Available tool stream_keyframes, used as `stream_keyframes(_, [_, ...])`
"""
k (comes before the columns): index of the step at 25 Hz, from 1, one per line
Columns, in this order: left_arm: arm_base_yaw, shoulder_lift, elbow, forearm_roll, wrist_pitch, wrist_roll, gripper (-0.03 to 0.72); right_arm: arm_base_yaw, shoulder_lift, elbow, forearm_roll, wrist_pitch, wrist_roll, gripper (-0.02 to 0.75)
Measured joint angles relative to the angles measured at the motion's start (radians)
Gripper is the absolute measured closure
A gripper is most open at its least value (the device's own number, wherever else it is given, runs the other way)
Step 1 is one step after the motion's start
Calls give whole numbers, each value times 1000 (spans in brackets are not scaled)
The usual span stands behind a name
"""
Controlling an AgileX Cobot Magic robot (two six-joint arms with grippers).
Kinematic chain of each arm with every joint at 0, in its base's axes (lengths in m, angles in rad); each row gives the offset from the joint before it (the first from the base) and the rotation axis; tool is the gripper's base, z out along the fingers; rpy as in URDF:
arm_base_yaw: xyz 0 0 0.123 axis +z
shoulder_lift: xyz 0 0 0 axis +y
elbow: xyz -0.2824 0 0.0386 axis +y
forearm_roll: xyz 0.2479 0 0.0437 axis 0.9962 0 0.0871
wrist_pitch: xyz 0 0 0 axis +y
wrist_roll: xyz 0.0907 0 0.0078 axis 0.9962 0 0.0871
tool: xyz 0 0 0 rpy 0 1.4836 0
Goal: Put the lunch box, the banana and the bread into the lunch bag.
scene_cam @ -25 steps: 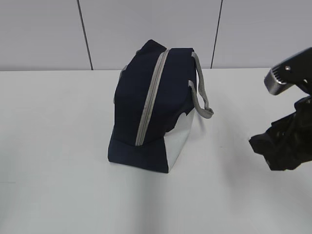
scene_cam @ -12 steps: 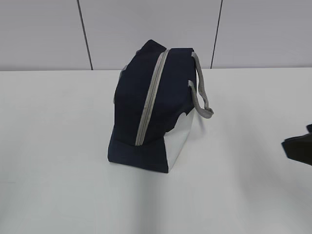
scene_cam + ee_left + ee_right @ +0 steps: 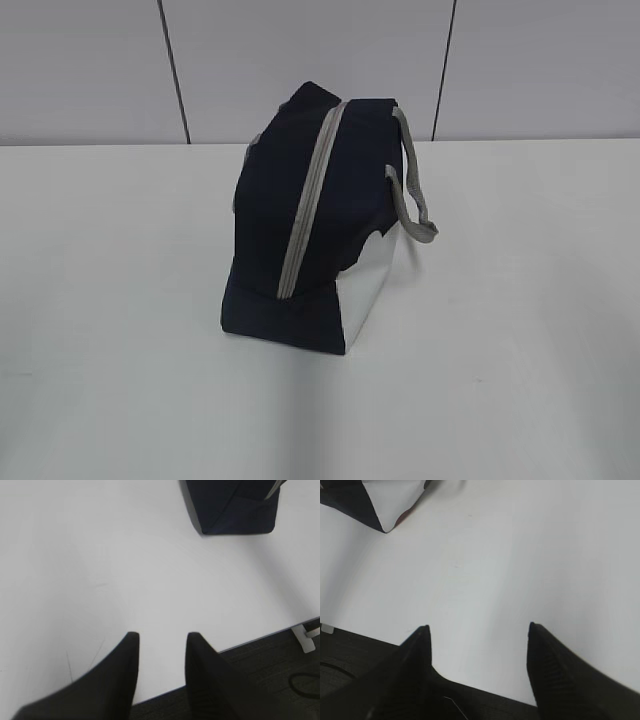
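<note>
The navy-blue lunch bag (image 3: 315, 225) stands in the middle of the white table (image 3: 120, 300), its grey zipper closed and a grey handle hanging on its right side. A corner of it shows in the left wrist view (image 3: 230, 505) and in the right wrist view (image 3: 350, 502). The lunch box, the banana and the bread are out of view. My left gripper (image 3: 162, 636) is open and empty over the table's front edge, far from the bag. My right gripper (image 3: 477, 626) is open and empty over the table's front edge. Neither gripper shows in the exterior view.
A pale panelled wall (image 3: 300, 60) rises behind the table. Dark floor lies beyond the table's front edge in the left wrist view (image 3: 270, 680).
My right arm has drawn back to the right and left the exterior view. The lunch bag has not moved.
</note>
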State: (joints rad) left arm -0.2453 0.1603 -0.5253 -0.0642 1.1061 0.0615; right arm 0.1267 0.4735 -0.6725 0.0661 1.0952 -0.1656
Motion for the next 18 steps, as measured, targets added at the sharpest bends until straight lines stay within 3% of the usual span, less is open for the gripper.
stream_keyframes(9, [0,0,0,0,0,0,446,-6,-315,7,-94,159,86,292])
stream_keyframes(18, [0,0,0,0,0,0,450,-50,-486,120,-105,182,131,291])
